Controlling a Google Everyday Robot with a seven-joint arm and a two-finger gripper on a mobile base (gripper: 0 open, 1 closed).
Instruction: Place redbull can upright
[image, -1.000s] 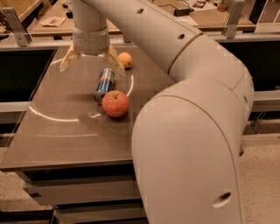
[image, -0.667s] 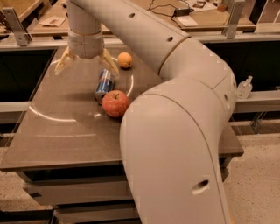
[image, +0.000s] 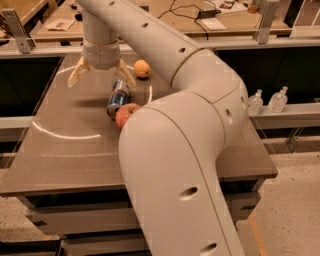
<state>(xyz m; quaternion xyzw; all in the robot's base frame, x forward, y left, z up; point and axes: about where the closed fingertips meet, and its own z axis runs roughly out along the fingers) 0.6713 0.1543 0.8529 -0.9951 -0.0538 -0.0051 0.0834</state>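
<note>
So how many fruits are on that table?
2: an orange behind the lying redbull can, an apple at its near end. The open gripper hovers near the can. The arm may hide more.

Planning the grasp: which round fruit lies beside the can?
The red apple, by the redbull can; the orange fruit lies farther back. The gripper hovers open just behind the can.

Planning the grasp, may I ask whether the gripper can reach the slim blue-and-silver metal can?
Probably yes: the open gripper hangs beside the lying blue-and-silver can, nothing between them; the red apple crowds only its near end.
</note>
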